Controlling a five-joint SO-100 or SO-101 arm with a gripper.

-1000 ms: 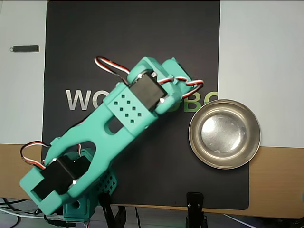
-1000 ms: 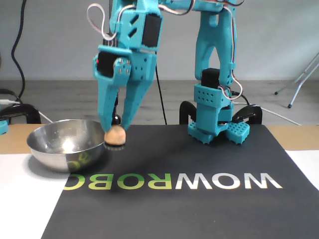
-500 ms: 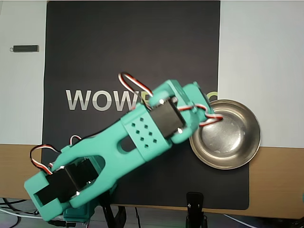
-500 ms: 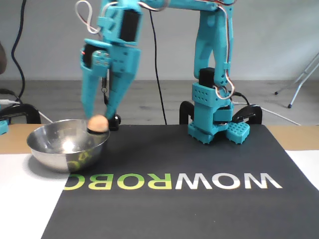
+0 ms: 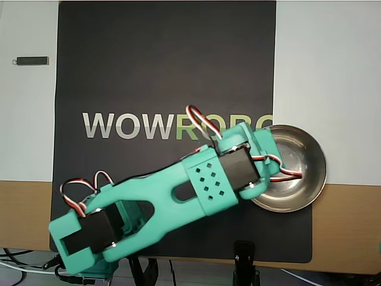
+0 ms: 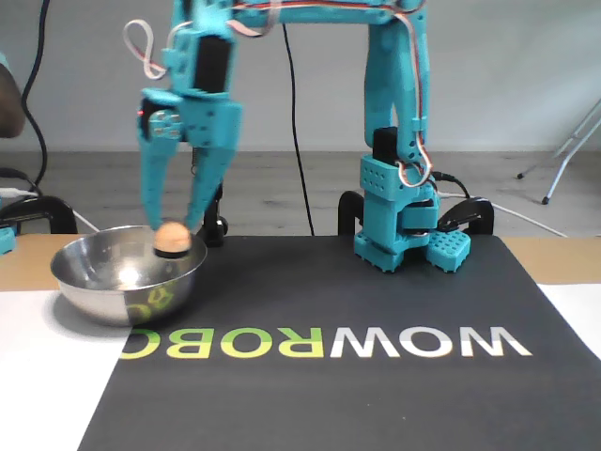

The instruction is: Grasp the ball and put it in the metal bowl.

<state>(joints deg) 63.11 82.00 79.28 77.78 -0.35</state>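
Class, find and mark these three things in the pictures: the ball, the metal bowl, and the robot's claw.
ball (image 6: 171, 236), fixed view, on its rounded front face.
metal bowl (image 6: 103, 291), fixed view, on its shiny outer wall.
claw (image 6: 171, 235), fixed view, midway between the two fingertips, shut on the ball.

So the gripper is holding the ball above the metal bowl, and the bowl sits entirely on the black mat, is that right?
Not entirely. In the overhead view the metal bowl overhangs the black mat onto the white surface and wood. The rest holds: the fixed view shows the gripper holding the ball above the bowl.
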